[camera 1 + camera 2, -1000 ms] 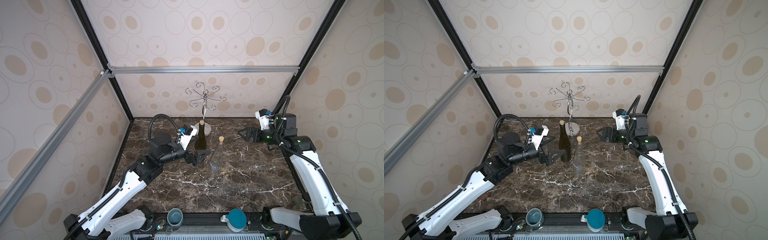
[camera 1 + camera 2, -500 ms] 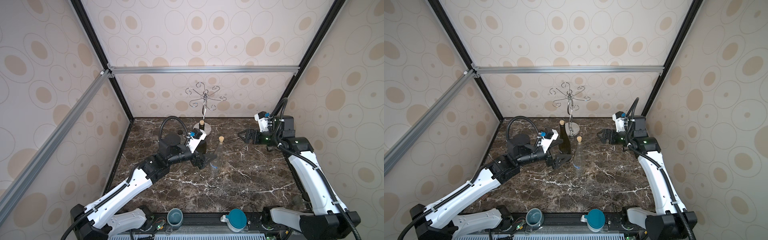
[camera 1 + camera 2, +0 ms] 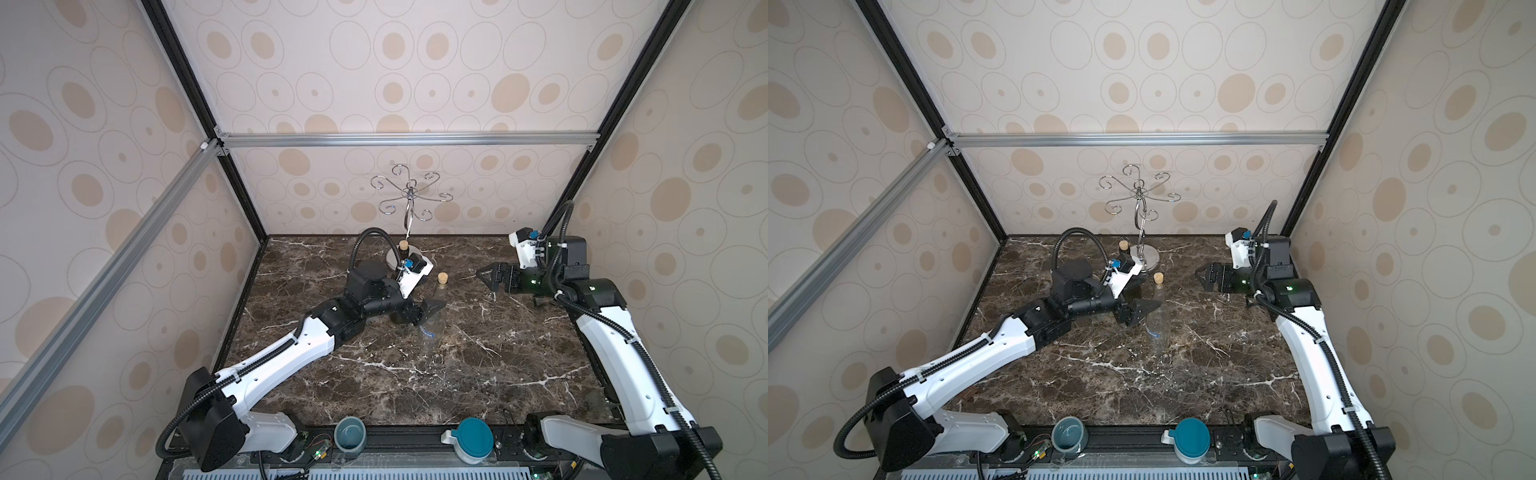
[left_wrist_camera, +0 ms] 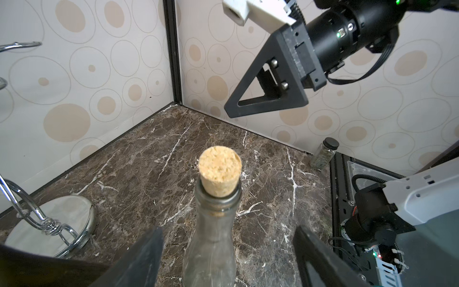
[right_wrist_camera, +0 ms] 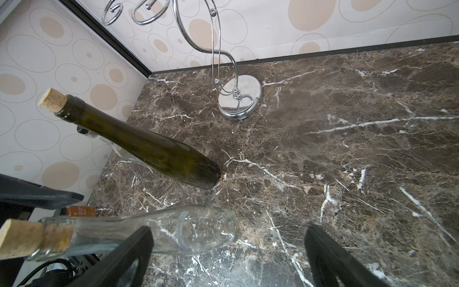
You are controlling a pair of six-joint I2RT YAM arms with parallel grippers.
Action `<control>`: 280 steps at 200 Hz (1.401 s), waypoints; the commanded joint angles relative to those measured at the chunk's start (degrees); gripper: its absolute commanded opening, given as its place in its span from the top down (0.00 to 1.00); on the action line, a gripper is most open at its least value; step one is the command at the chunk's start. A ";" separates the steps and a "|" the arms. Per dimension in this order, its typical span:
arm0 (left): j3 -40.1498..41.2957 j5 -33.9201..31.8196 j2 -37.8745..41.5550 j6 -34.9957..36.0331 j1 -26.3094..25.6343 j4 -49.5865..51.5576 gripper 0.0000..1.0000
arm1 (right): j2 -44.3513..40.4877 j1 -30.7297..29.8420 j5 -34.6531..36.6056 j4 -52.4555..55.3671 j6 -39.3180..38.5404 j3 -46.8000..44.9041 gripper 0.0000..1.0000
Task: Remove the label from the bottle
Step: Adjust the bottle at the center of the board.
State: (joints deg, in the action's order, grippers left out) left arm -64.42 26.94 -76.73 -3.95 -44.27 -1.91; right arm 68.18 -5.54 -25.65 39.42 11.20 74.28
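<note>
Tabletop (image 3: 498,374), left end effector (image 3: 434,311) reached clear bottle (image 3: 432,337)

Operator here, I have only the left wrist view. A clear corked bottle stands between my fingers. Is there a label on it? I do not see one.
Observer: Both top views show a small blue mark low on the clear bottle, below your frame; probably the label.
Operator: Does anything stand near it, outside my view?
Observer: A dark green bottle, corked, stands close beside it.
Operator: Is the right gripper open?
Observer: Yes; the right wrist view shows the right gripper with jaws wide apart, holding nothing.
</note>
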 commanded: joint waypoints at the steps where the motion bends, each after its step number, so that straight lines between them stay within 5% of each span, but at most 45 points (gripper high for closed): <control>1: -3.85 0.31 -1.90 2.27 -0.53 -3.24 0.20 | 0.77 0.18 0.33 -0.33 -0.90 -0.13 0.02; 71: -5.27 -1.55 -5.52 2.72 -0.52 -4.35 0.37 | 1.91 0.27 1.30 -0.48 -1.91 -0.17 0.03; 134: -5.00 -3.41 -5.84 1.66 -0.53 -5.76 0.69 | 2.22 0.27 1.22 -0.66 -1.92 0.00 0.03; 236: -15.23 -16.67 -9.08 -4.24 -2.16 -3.46 0.84 | 1.92 0.26 -1.66 -0.13 -1.31 2.07 0.03; 280: -20.16 -27.63 -12.79 -7.14 -5.70 -2.16 0.90 | 1.50 0.27 -2.16 0.75 -2.39 2.23 0.03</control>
State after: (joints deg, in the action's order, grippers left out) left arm -79.18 6.96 -89.32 -8.29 -47.75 -0.64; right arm 70.11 -5.52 -26.94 39.44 9.82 75.31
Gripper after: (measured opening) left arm 0.297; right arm 0.965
